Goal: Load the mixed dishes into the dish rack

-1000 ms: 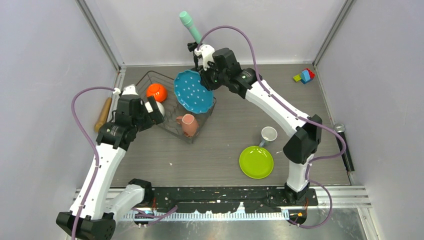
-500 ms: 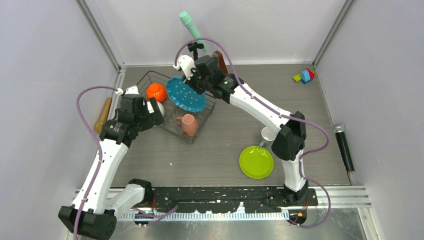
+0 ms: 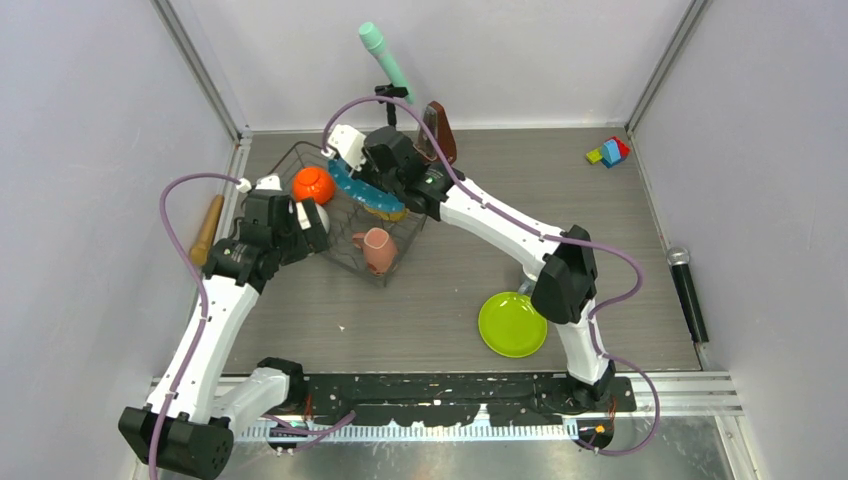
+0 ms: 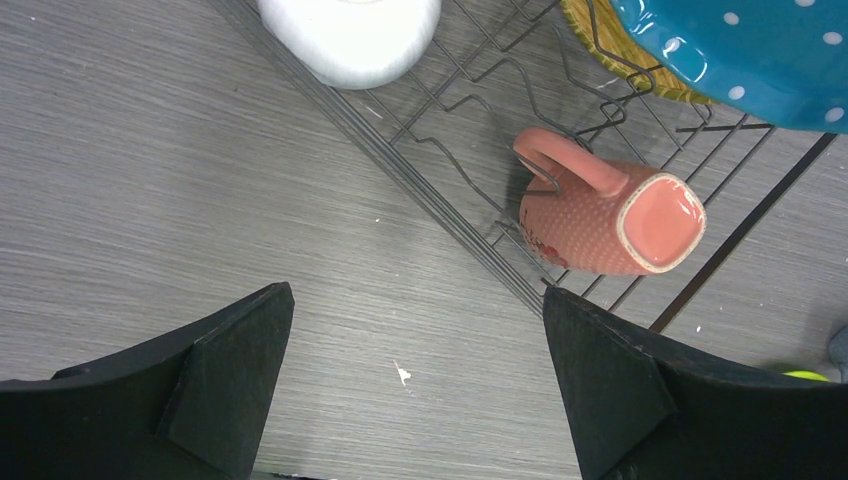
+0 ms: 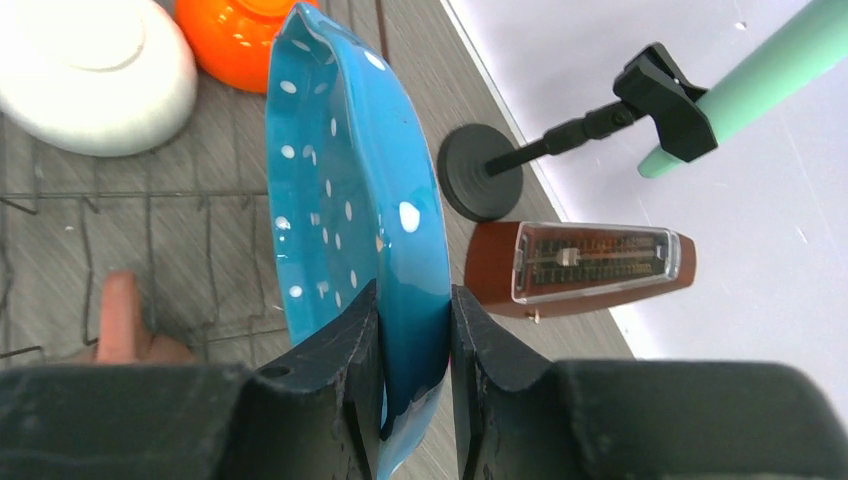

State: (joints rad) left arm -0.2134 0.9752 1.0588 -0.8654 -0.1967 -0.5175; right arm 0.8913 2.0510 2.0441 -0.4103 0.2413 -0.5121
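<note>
The dish rack (image 3: 345, 262) stands at the back left. In it are the orange bowl (image 3: 313, 184), the white bowl (image 3: 320, 213), the pinkish-tan mug (image 3: 377, 250) on its side, and the yellow woven-look plate (image 3: 390, 211). My right gripper (image 3: 372, 166) is shut on the rim of the blue white-dotted plate (image 5: 350, 200) and holds it edge-on over the rack, above the yellow plate (image 4: 620, 50). My left gripper (image 4: 415, 375) is open and empty, above the table by the rack's near-left side. The lime-green plate (image 3: 512, 324) lies on the table at the front right. The small grey mug is hidden behind my right arm.
The brown metronome (image 5: 580, 265) and the black microphone stand (image 5: 485, 180) are just behind the rack. A wooden rolling pin (image 3: 207, 228) lies by the left wall. A microphone (image 3: 685, 290) lies at the right edge and toy blocks (image 3: 608, 151) at the back right.
My right arm has swung the blue plate left and tipped it from face-up to edge-on over the rack. It now covers the grey mug. My left arm has barely moved.
</note>
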